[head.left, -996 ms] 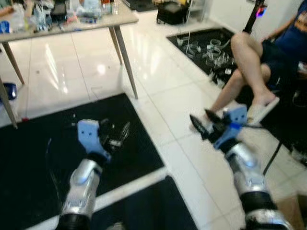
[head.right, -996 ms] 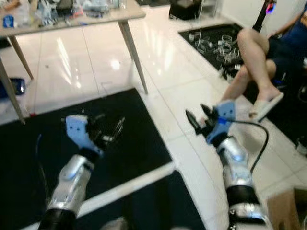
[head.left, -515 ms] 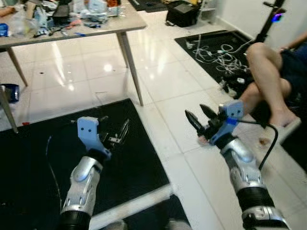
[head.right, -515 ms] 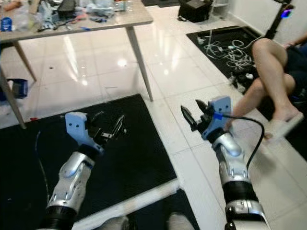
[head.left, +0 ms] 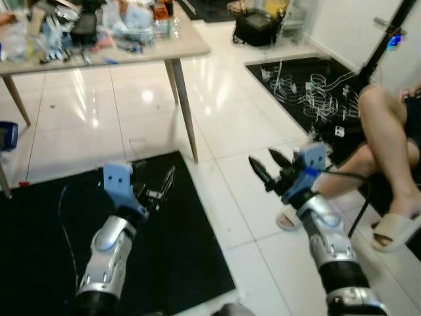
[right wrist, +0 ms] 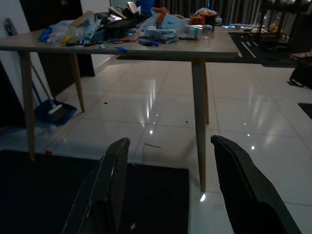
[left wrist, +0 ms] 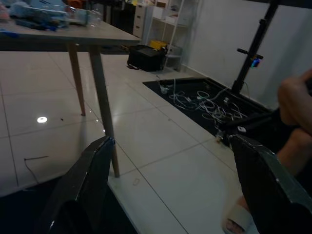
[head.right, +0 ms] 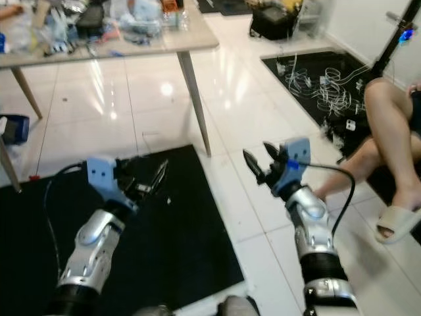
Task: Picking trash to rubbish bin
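Observation:
Both my arms are held out low over the floor with nothing in them. My left gripper (head.left: 158,185) hangs open above a black floor mat (head.left: 52,243); its wrist view has the fingers (left wrist: 83,190) far apart. My right gripper (head.left: 264,164) is open over white tiles, fingers (right wrist: 243,190) spread wide. Ahead stands a light wooden table (head.left: 187,47) piled with plastic bags, packets and loose clutter (right wrist: 146,27). Neither gripper touches anything.
A seated person's bare legs (head.left: 388,131) and a slipper (head.left: 395,230) are close on my right. Beyond lies a black mat with tangled cables (head.left: 309,89) and a black bag (head.left: 256,27). A blue dustpan (right wrist: 56,109) leans at the table's left. A table leg (head.left: 185,112) stands just ahead.
The camera has swung, so the table now sits closer and more central, and the person has slid to the right edge. Both arms keep their pose with grippers still open.

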{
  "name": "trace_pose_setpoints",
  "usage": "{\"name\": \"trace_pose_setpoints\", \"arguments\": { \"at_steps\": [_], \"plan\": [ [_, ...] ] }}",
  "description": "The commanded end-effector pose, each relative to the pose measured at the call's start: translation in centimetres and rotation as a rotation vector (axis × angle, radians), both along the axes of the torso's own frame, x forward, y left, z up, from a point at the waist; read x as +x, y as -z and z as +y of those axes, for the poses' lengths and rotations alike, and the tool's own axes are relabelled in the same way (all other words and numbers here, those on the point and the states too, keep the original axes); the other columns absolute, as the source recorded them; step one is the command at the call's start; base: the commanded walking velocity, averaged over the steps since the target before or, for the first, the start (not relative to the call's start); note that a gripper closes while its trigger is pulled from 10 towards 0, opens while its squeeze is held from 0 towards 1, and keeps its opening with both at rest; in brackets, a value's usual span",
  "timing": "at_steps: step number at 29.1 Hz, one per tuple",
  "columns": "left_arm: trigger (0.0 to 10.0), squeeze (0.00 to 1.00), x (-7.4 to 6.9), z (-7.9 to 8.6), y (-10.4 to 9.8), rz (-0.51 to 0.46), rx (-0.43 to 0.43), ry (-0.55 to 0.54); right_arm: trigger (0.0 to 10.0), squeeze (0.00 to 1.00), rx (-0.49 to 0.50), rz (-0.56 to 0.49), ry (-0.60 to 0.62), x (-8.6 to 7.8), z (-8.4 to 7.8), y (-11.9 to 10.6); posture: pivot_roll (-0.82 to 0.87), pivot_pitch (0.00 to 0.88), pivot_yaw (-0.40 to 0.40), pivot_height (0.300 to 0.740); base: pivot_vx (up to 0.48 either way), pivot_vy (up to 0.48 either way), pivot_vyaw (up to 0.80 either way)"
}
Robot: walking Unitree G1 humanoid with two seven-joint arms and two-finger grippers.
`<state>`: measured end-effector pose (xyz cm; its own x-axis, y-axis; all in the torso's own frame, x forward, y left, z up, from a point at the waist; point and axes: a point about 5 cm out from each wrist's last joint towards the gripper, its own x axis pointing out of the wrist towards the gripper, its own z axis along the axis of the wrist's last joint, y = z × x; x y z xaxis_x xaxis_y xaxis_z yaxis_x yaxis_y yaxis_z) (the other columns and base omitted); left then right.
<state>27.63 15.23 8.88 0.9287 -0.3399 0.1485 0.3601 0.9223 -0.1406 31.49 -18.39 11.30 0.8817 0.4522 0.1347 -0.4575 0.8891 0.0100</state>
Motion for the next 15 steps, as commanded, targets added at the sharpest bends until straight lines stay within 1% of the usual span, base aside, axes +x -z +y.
{"name": "trace_pose_setpoints", "arguments": {
  "at_steps": [1,3,11,15],
  "plan": [
    [10.0,0.0,-0.23,0.31,0.42,0.018,0.005,-0.006,10.0,0.0,-0.003,0.01,-0.019,-0.15,0.27,0.32,-0.06,0.0,-0.024,0.74,0.48,0.0,0.0],
    [10.0,0.0,-0.23,0.31,0.43,0.018,0.005,-0.006,10.0,0.0,-0.007,0.008,-0.026,-0.17,0.31,0.31,-0.06,0.0,-0.024,0.74,0.48,0.0,0.0],
    [10.0,0.0,-0.21,0.35,0.42,0.017,0.005,-0.007,10.0,0.0,-0.017,0.015,-0.035,-0.19,0.32,0.41,-0.06,0.0,-0.025,0.74,0.48,0.0,0.77],
    [10.0,0.0,-0.2,0.42,0.42,0.016,0.005,-0.007,10.0,0.0,0.0,0.019,-0.03,-0.15,0.28,0.48,-0.06,0.0,-0.023,0.74,0.48,0.0,0.77]
  ]
}}
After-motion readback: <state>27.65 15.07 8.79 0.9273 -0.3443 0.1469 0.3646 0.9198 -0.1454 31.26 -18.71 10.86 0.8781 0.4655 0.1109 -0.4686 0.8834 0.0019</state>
